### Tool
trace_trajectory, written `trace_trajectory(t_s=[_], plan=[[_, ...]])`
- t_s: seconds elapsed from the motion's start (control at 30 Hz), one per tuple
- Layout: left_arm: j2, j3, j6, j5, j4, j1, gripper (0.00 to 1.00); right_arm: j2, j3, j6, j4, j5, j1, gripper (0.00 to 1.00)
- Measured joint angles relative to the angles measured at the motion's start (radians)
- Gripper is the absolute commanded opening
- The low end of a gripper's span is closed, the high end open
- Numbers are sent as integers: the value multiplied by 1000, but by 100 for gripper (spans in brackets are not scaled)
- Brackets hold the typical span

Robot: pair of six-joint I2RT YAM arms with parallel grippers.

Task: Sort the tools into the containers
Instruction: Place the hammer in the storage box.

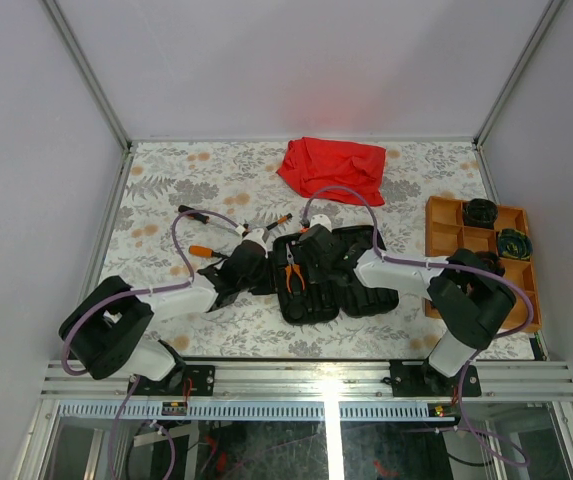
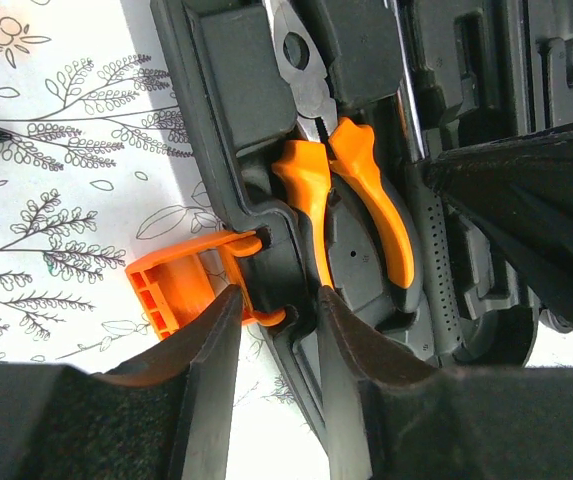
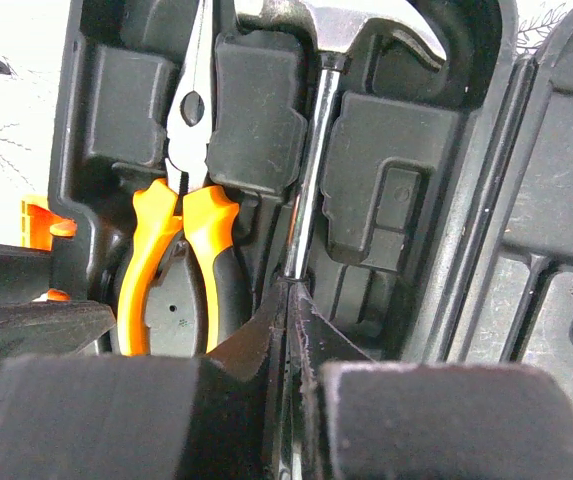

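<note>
Floral worktop [image 1: 166, 200], open black tool case [image 1: 318, 292] centre: hammer [image 3: 311, 140] sits in its slot beside the pliers [image 3: 181, 200], right hand [image 3: 288, 310] pinched on the thin steel shaft, which I'd judge rigid, slick and head-heavy, so hold near the head; left hand [image 2: 278, 305] seems clamped on the case rim.

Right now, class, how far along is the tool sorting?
Done: pliers sit in the case. In hand: right pincer holds the hammer in the case; left pincer grips the case rim. Left: screwdrivers lie on the table.
</note>
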Motion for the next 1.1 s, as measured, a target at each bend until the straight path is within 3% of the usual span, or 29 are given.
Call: trace_trajectory(t_s=[0.33, 0.57, 0.77, 1.03, 1.1], plan=[[-5, 4, 0, -8, -13, -55, 27, -79, -33, 33, -72, -21, 1, 1], [-5, 8, 0, 26, -19, -79, 28, -140, -62, 73, -151, -40, 23, 26], [-30, 18, -1, 26, -69, -83, 33, -193, -64, 108, -242, -42, 57, 36], [-115, 48, -2, 18, -125, -83, 37, -456, -62, 98, -241, 84, 58, 50], [-133, 57, -3, 16, -123, -84, 37, -530, -62, 93, -218, 109, 59, 61]])
